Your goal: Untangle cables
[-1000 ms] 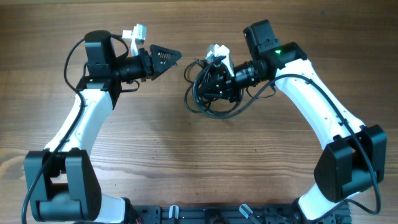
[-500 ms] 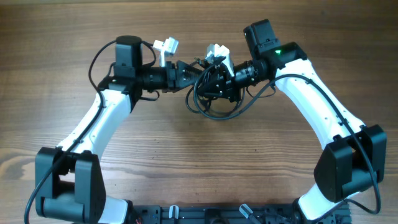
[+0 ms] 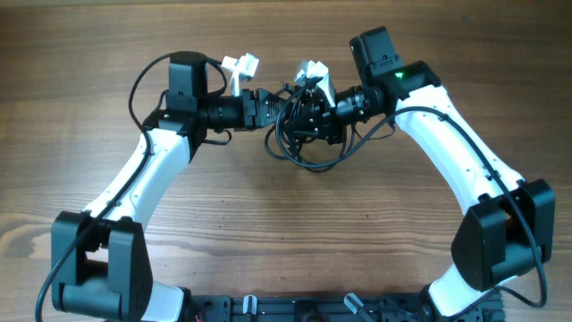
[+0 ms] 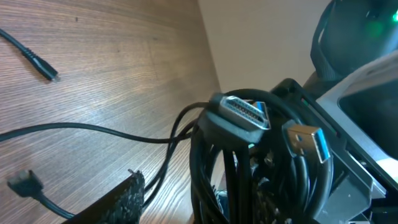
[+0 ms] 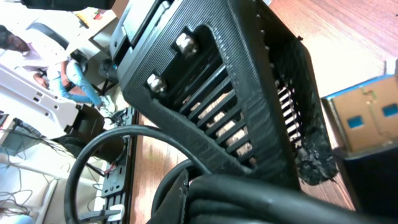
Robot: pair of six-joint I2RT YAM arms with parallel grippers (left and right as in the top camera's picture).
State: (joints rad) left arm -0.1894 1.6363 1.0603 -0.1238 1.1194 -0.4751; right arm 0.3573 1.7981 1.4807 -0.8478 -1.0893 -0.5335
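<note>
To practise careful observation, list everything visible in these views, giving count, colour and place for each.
cables: several, exact count unclear, black, one tangled bundle at table centre
flat metal plug: one, silver, top of bundle
blue-tongued plug: one, silver and blue, beside it
loose cable ends: two, black, hanging above the wood
table: one, brown wood, under everything
arms: two, white and black, left arm, right arm
left claw: one, black, bundle's left edge
right claw: one, black, shut on the cables

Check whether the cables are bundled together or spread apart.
Bundled: the cables sit in one looped clump with strands overlapping; two plugs poke out of the coil in the left wrist view.
</note>
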